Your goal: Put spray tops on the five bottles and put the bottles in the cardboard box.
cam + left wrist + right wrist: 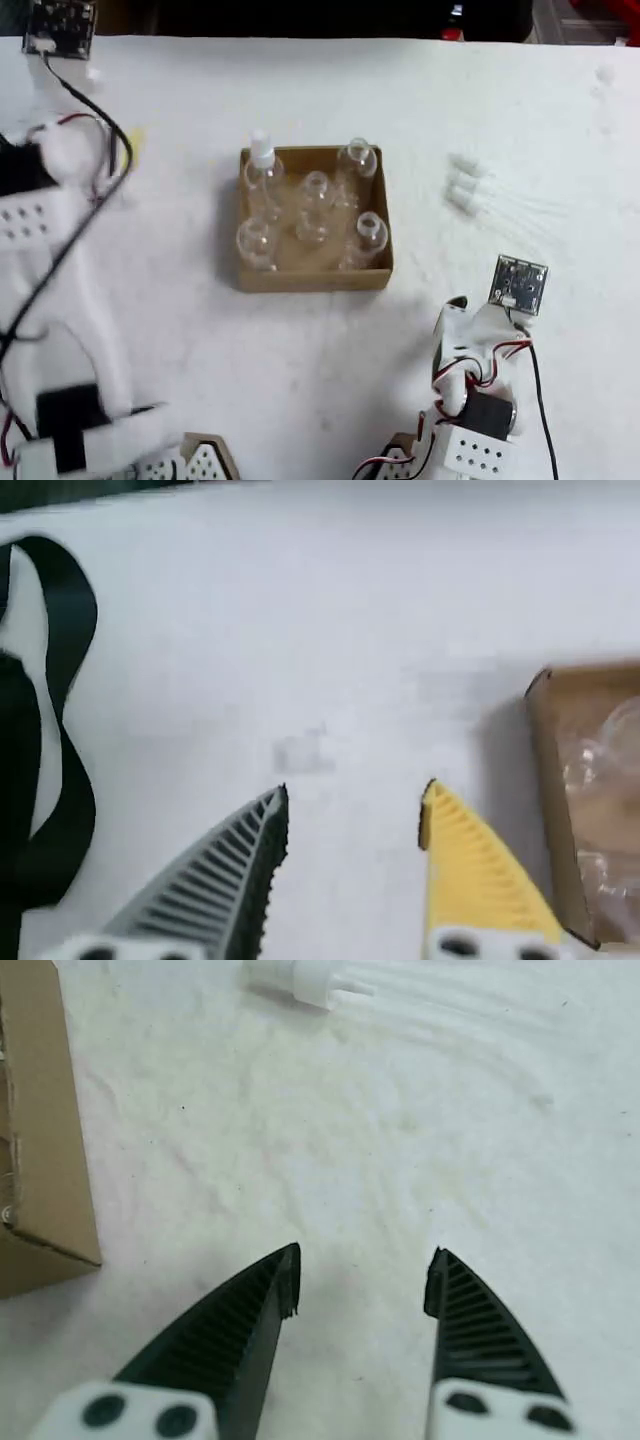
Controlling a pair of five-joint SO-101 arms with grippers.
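Hanging with left gripper (355, 795) spread wide, empty, just beside the cardboard box (315, 280). Hanging with right gripper (365, 1260) likewise spread, empty, near loose spray tops (465, 185).

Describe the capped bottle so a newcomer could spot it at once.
Find the cardboard box mid-table, holding five clear bottles. The capped bottle stands in its far left corner in the high view. It alone wears a white spray top; the other four have open necks.
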